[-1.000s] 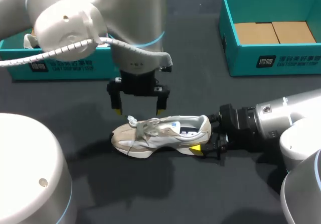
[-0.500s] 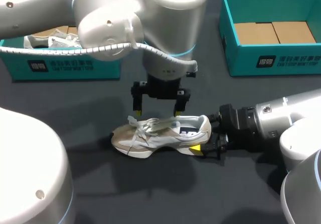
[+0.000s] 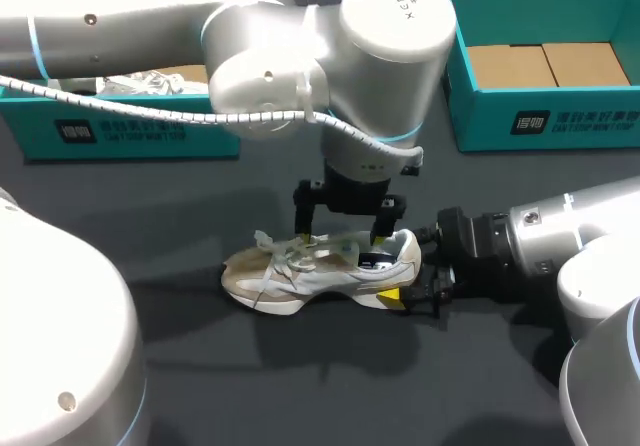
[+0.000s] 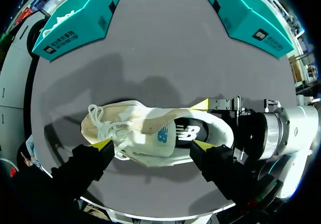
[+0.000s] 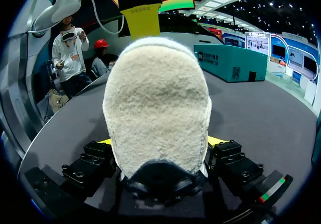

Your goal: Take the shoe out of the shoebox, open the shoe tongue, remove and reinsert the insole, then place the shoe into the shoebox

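A beige and white shoe (image 3: 300,271) stands upright on the dark table, toe to the left. My right gripper (image 3: 405,278) is at its heel. In the right wrist view the fuzzy heel (image 5: 158,103) fills the space between its fingers, and a yellow tip presses on each side of it. My left gripper (image 3: 341,238) hangs open just over the shoe. One fingertip (image 4: 103,144) is by the laces (image 4: 103,128), the other near the heel end of the shoe's opening (image 4: 188,132). The tongue and the insole inside show in the left wrist view.
A teal shoebox (image 3: 120,131) at the back left holds a second shoe (image 3: 140,84). Another teal shoebox (image 3: 545,116) at the back right has only brown cardboard in its bottom. Open table lies in front of the shoe.
My left arm has swung right and come down, from above the laces to just over the shoe's opening. The right arm and the shoe have stayed put.
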Robot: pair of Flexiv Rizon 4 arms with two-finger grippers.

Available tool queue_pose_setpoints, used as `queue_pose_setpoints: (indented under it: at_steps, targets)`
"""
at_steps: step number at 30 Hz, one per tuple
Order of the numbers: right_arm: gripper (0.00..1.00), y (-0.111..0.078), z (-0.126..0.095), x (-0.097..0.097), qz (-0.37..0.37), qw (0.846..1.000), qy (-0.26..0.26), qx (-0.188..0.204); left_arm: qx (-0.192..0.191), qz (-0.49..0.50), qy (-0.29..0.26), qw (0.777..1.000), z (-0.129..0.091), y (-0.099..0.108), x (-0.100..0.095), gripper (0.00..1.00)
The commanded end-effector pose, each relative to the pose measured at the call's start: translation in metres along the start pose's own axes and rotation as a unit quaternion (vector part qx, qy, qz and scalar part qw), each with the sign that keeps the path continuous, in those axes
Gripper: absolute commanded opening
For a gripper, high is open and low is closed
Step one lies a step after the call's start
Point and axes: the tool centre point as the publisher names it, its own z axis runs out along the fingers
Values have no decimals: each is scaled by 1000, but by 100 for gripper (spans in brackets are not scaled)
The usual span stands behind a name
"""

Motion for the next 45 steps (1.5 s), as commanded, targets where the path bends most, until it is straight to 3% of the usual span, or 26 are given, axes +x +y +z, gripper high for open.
queue_pose_setpoints:
  at_steps: [1, 13, 25, 31, 39, 45]
  targets:
    - [0, -1, 5, 0, 0, 1000, 0, 2, 9, -15, -31, 999, 8, 8, 17, 100]
    - [0, -1, 5, 0, 0, 1000, 0, 2, -13, 1, -68, 998, 38, 11, 28, 100]
    - [0, -1, 5, 0, 0, 1000, 0, 2, -36, 3, -105, 994, 50, 3, 16, 100]
    - [0, -1, 5, 0, 0, 1000, 0, 2, -52, 8, -124, 991, 53, 5, 11, 95]
    - [0, -1, 5, 0, 0, 1000, 0, 2, -66, 10, -132, 989, 45, 10, -1, 67]
    - [0, -1, 5, 0, 0, 1000, 0, 2, -71, 10, -125, 990, 36, 11, -9, 56]
